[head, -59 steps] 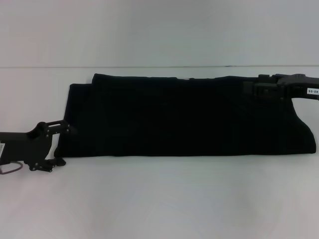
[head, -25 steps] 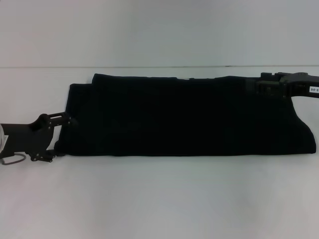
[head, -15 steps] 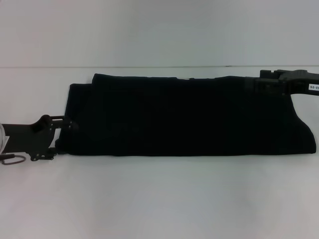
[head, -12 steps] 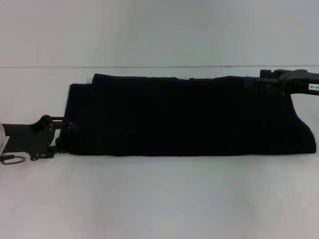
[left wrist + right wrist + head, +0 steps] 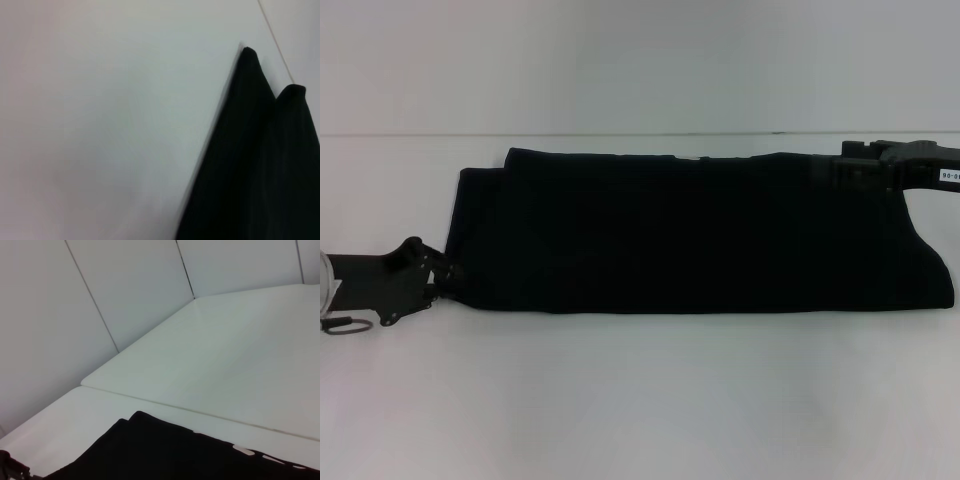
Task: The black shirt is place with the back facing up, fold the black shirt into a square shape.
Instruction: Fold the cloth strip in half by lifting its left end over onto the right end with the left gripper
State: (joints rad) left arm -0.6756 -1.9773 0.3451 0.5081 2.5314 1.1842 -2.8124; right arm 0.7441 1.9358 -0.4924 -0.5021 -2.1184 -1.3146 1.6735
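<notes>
Head view: the large, plain black soft cloth shirt (image 5: 700, 232), folded into a long band, lies flat across the white tabletop (image 5: 640, 400), parallel to its far edge and reaching almost to the right edge. The left end effector (image 5: 442, 277) touches the band's near-left corner; the right end effector (image 5: 835, 172) hovers above the band's far-right corner. The left one is closing; whether the right one is clenched or released cannot be told. Left wrist view: two layered cloth corners.

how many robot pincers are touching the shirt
1: the left pincer at the large black cloth shirt's near left corner, the right pincer hovers above its far right edge.
</notes>
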